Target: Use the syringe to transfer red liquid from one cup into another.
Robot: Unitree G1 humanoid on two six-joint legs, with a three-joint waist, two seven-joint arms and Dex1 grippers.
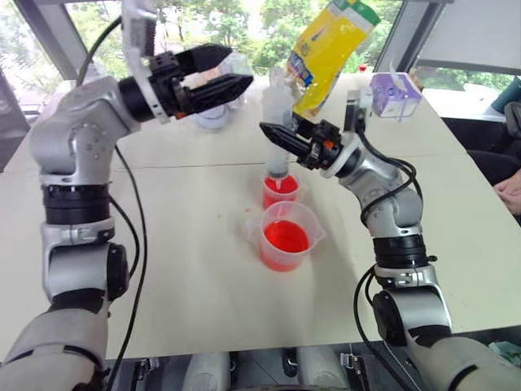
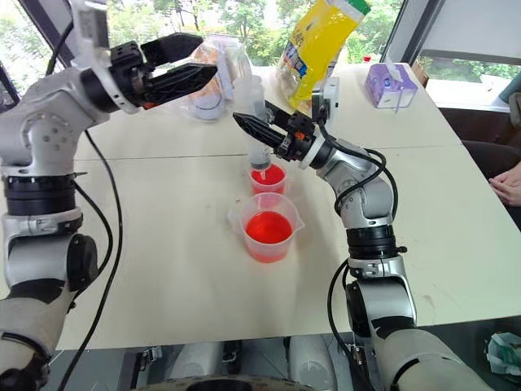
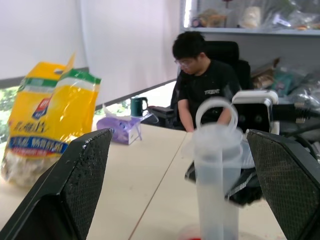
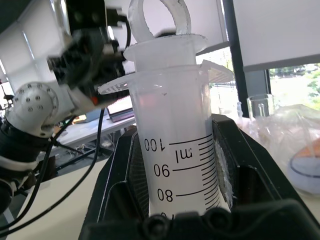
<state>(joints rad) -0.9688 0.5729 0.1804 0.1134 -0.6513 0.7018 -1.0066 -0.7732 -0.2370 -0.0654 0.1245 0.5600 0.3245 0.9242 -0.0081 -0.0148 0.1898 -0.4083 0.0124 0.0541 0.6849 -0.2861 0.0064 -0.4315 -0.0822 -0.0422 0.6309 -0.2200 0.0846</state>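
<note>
The syringe (image 1: 277,114) stands upright with its tip down in the smaller clear cup (image 1: 281,191), which holds red liquid. My right gripper (image 1: 277,137) is shut on its barrel (image 4: 180,150), and the white plunger with its ring top (image 4: 159,17) sits pushed in. Just in front of the small cup stands the larger beaker (image 1: 286,236) with spout, over half full of red liquid (image 1: 286,238). My left gripper (image 1: 240,67) hangs open to the left of the syringe's top and apart from it, its fingers (image 3: 82,185) spread wide on either side.
A yellow bag (image 1: 330,49) and a purple tissue pack (image 1: 395,94) stand at the table's far side. A plastic-wrapped item (image 2: 213,77) lies behind my left gripper. Red drops (image 1: 248,213) mark the table by the beaker. A person (image 3: 205,85) sits beyond the table; a hand (image 1: 511,191) rests at its right edge.
</note>
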